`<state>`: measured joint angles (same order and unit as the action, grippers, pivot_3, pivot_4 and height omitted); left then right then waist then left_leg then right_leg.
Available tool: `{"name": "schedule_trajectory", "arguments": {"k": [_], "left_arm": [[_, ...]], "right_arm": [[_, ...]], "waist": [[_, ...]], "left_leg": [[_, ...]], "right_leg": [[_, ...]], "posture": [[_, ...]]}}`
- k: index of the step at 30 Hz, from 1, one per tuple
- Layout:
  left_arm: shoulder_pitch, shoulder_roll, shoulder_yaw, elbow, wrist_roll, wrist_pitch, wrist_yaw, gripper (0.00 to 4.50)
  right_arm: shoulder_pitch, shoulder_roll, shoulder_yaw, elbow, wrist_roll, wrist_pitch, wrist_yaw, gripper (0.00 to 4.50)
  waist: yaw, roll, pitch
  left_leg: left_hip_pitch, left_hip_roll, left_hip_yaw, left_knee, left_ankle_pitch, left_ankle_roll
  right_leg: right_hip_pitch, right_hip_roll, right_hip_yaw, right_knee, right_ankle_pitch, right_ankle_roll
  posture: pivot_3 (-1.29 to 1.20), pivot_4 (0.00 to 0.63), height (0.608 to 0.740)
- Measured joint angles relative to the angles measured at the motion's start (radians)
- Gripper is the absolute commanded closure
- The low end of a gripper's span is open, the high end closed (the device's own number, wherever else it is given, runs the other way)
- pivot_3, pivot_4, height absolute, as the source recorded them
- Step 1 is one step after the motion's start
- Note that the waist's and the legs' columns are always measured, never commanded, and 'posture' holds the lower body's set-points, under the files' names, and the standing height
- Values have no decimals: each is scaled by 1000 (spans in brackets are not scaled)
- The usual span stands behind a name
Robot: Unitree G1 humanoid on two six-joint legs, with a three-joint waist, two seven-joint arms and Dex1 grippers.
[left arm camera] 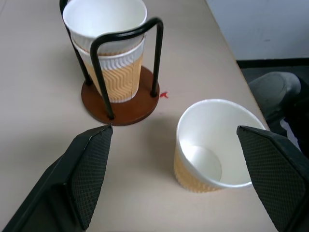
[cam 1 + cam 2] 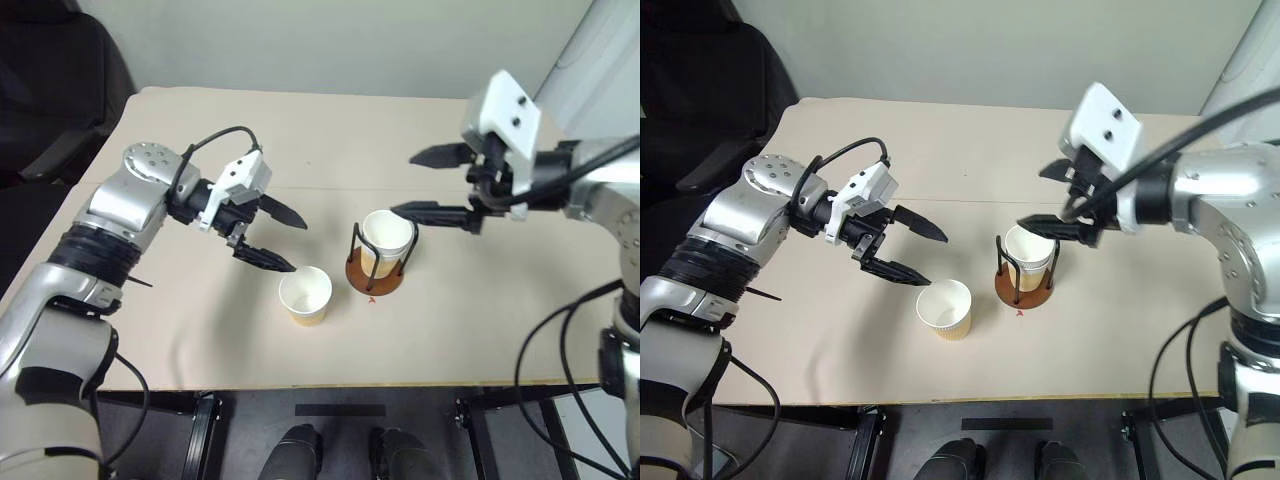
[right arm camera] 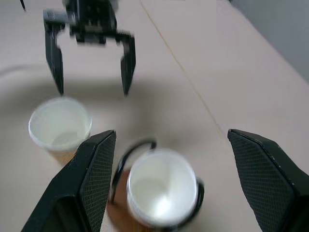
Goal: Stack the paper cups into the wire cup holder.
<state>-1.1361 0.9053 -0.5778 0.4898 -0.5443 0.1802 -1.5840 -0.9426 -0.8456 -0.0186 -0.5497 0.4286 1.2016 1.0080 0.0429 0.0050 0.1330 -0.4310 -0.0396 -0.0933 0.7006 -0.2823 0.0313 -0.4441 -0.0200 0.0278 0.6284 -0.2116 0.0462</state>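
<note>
The wire cup holder (image 2: 376, 275) stands mid-table on its brown disc base, with two paper cups (image 1: 112, 58) nested between its black wire loops. A third paper cup (image 2: 305, 294) stands upright on the table just left of the holder. My left gripper (image 2: 283, 238) hovers open just left of and above that loose cup; in the left wrist view the cup (image 1: 212, 145) sits between the spread fingers. My right gripper (image 2: 420, 184) is open and empty, raised above and slightly right of the holder.
The beige table (image 2: 200, 340) has its front edge close below the cups. A dark chair (image 2: 50, 90) stands off the far left corner. Cables hang from both arms.
</note>
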Motion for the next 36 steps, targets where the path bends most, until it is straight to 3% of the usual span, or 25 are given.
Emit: {"name": "schedule_trajectory", "arguments": {"k": [5, 17, 28, 36], "left_arm": [[-6, -22, -27, 7, 11, -12, 0, 55], [-39, -72, -88, 58, 31, -49, 0, 55], [-62, -119, -121, 129, 99, -115, 0, 55], [-87, -162, -150, 225, 161, -181, 0, 55]], "right_arm": [[112, -80, -59, -52, 46, -76, 8, 761], [305, -79, -183, -86, 170, -210, -12, 761], [347, -112, -233, -86, 316, -331, 43, 761], [402, -167, -233, -84, 334, -401, 75, 761]], "waist": [[-1, 0, 0], [1, 0, 0], [4, 0, 0], [11, 0, 0]], "left_leg": [[1, 0, 0, 0, 0, 0], [1, 0, 1, 1, 0, 0], [1, 0, 1, 2, 0, 0], [1, 0, 1, 2, 0, 0]], "right_leg": [[0, 0, 0, 2, 0, 0], [0, 0, 0, 3, 0, 1], [1, 0, 0, 3, 1, 1], [1, 0, 0, 4, 1, 1]], "posture": [[0, 150, 740], [0, 150, 740], [0, 150, 740], [0, 150, 740]]}}
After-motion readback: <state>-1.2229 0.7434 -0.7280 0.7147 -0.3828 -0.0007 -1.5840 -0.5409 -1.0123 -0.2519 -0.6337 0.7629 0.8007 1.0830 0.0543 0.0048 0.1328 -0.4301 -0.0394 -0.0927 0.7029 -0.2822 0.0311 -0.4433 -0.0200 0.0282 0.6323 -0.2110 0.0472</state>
